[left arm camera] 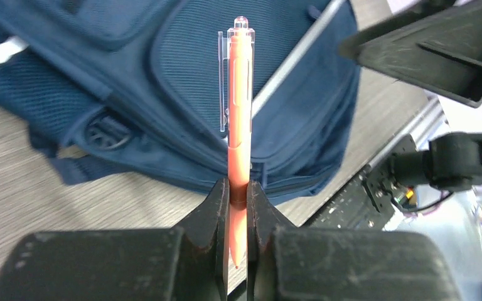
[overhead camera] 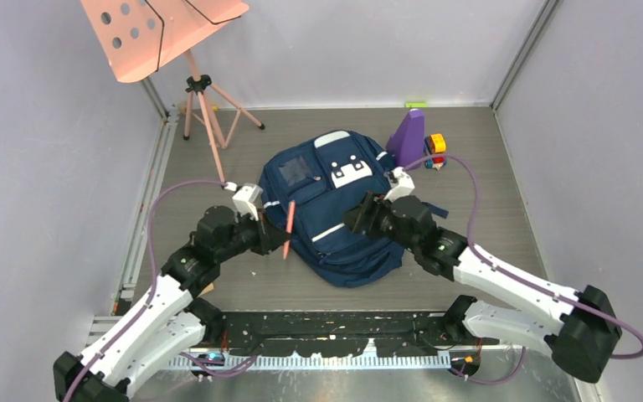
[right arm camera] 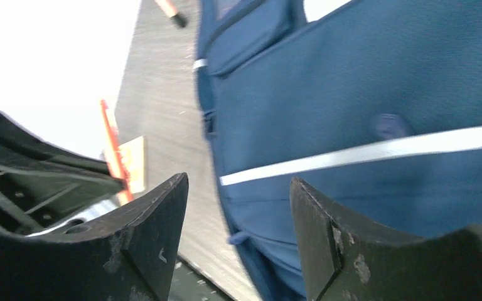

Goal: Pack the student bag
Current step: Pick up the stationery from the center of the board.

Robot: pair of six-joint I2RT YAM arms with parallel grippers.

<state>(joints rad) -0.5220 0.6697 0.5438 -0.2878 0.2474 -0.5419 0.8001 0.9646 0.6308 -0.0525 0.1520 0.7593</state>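
One navy student bag centred on the bench — white stripes, white patch; left pincer clamps an orange pen, right pincer gapes — empty.

Navy student bag lying flat, front up.

Pale lilac walls; grey wood-grain table; pink music stand back-left corner.

Bright, even light; student bag slightly blurred.
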